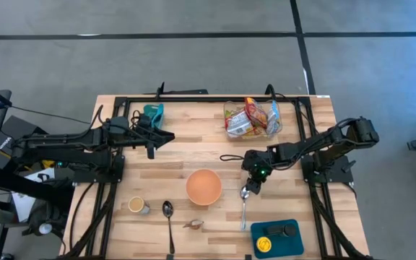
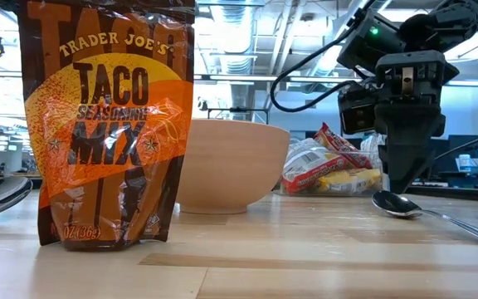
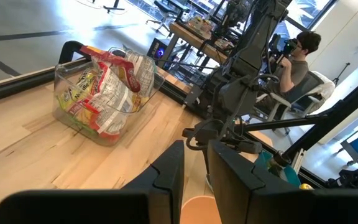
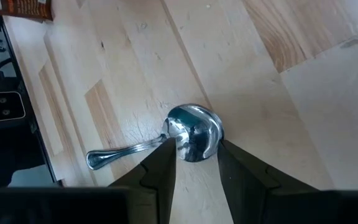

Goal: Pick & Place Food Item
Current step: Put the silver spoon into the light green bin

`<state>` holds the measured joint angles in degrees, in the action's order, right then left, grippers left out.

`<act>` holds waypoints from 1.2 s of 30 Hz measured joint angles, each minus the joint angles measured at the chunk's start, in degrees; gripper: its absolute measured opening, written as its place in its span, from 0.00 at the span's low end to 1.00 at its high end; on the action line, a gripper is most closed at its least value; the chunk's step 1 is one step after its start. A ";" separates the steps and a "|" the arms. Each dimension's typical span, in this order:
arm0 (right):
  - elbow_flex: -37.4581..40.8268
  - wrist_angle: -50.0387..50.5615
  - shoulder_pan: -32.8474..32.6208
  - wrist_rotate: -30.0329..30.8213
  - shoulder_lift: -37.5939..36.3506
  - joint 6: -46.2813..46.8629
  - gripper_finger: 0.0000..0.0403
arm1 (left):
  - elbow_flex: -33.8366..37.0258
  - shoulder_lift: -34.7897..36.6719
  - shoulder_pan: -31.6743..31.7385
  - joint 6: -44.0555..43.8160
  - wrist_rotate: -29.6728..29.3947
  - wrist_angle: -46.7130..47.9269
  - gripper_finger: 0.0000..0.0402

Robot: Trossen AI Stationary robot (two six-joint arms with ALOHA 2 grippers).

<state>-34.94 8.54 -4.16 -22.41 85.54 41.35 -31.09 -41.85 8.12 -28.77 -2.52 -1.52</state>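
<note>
High view — right gripper (image 1: pixel 249 185) (pointing down) over spoon (image 1: pixel 244 202).

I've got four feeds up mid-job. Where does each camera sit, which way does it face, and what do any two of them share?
High view: above the table, facing straight down; both arms show, right gripper over a spoon.
Low view: table height, facing level past a taco seasoning packet; one arm descends.
Left wrist view: on the left arm, facing a clear bin of snack bags; left gripper below.
Right wrist view: facing down; its fingers flank the spoon bowl.
Shared: high and low both show the orange bowl.
</note>
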 joint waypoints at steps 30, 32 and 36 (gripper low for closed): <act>-0.02 -0.31 0.02 4.35 0.02 -1.14 0.28 | 0.00 0.00 -0.02 0.02 0.00 0.02 0.17; -0.02 -0.43 0.02 4.48 0.02 -1.35 0.28 | 0.00 0.00 -0.02 0.02 -0.02 0.00 0.17; -0.02 -0.44 -0.34 4.48 0.02 -1.27 0.28 | 0.00 -0.02 -0.02 0.02 -0.01 0.02 0.17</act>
<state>-34.96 8.09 -4.51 -17.93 85.56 40.08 -31.09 -41.87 8.10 -28.75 -2.53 -1.50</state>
